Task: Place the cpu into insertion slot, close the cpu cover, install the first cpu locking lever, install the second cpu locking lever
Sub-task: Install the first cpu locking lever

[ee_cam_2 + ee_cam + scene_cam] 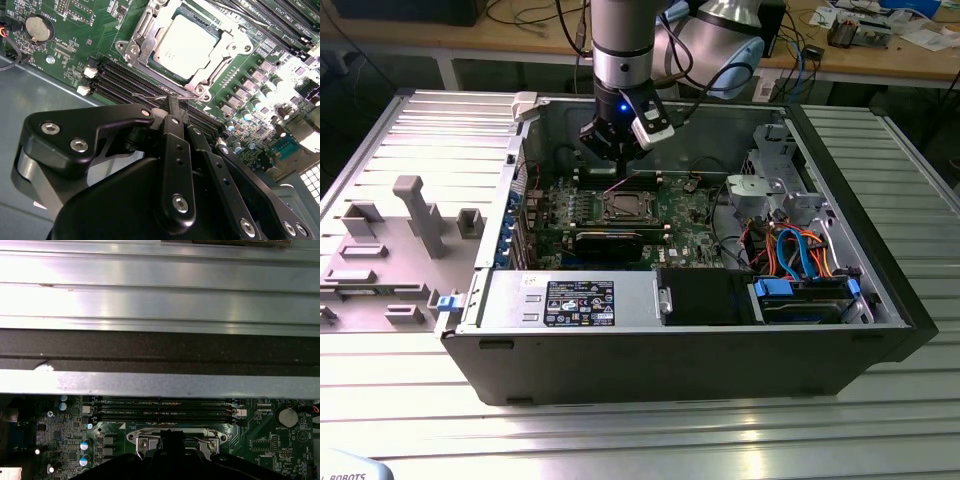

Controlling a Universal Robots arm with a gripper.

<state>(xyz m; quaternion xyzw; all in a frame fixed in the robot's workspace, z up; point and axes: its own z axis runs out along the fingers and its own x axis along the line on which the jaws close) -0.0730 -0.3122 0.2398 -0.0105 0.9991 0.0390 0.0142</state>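
Fingers (172,112) pinched narrow at a thin locking lever (150,96); cpu (187,45) seated, cpu cover (137,47) closed, levers judged unfinished.

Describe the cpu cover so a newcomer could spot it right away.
Start at the open computer case on the metal table, then find the green motherboard on its floor. Near the board's middle, below the gripper, sits the cpu cover: a silvery square frame lying closed around the grey cpu, unlike the long dark memory slots beside it.

Open computer case (820,330) on metal table (620,440); grey fixtures (415,215) beside it
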